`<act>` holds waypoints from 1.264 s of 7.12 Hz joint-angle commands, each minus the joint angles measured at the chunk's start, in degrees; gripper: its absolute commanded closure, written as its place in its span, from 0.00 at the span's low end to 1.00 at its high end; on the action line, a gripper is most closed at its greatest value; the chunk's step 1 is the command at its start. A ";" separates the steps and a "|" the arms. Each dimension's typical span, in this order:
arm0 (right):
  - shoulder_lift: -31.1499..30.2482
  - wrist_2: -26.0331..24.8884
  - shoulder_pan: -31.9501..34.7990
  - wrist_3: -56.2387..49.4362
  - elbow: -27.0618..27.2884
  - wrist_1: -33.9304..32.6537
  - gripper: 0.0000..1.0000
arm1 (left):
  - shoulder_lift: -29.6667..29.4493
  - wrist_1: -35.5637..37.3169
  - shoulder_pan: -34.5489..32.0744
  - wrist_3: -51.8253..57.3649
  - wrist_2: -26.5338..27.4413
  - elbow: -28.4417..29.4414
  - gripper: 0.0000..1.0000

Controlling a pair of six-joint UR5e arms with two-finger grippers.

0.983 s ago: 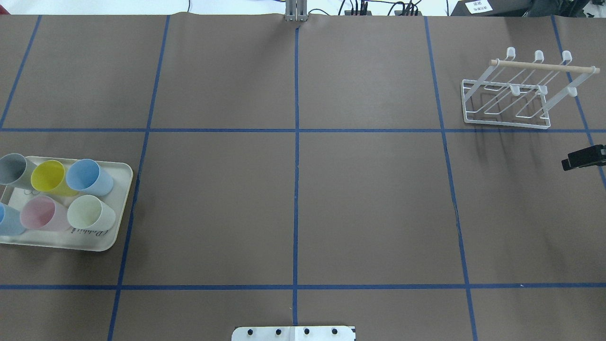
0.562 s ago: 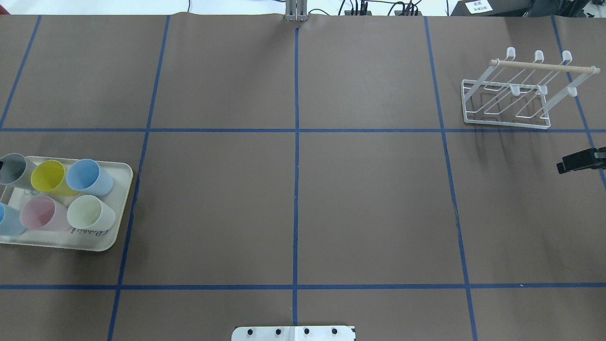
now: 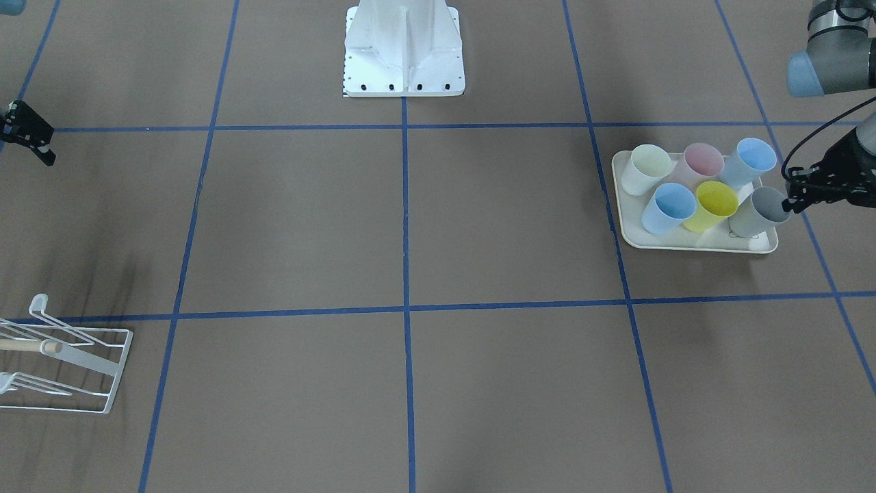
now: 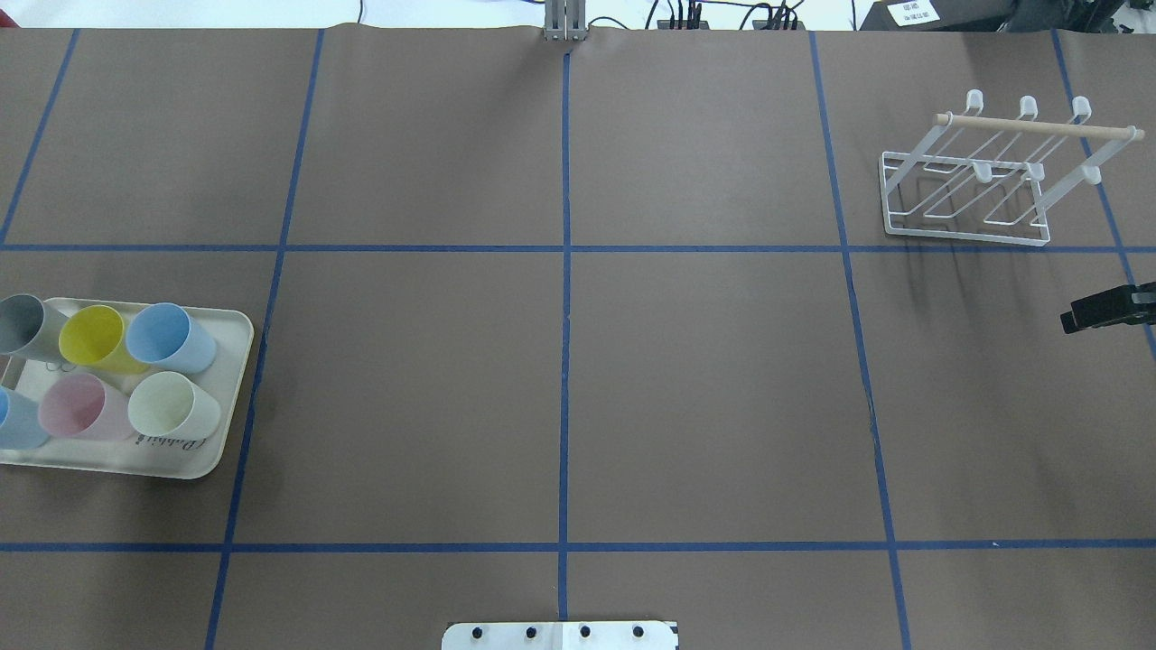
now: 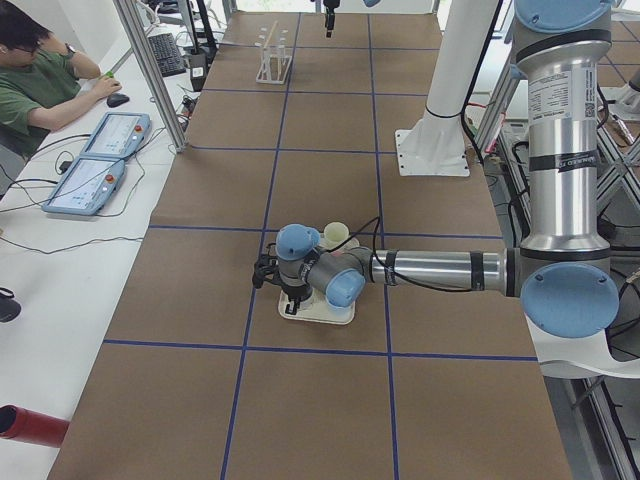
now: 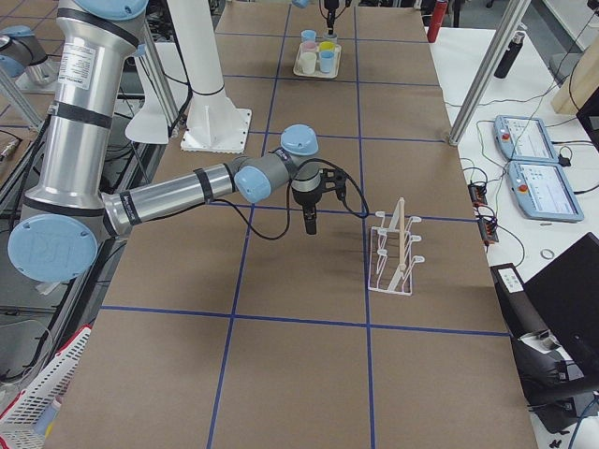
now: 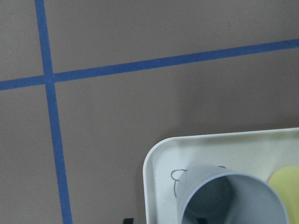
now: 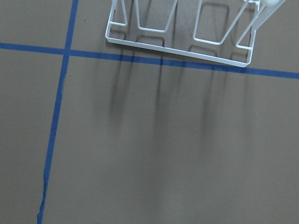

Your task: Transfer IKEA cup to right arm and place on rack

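Left claw (image 3: 792,195) at grey cup (image 3: 753,216)
Parted, astride the cup rim; right claw (image 3: 45,155) opening can't tell, rack (image 4: 1039,126) near it.

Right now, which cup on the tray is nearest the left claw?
The grey cup, at the tray's corner beside the yellow cup; the left claw is right at its rim. The other five are farther off.

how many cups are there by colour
blue cups: 2
yellow cup: 1
pink cup: 1
grey cup: 1
pale green cup: 1
total: 6
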 commanded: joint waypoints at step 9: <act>0.34 0.00 -0.09 0.00 -0.24 0.18 0.00 | -1.13 1.50 0.27 0.00 -4.93 0.02 1.00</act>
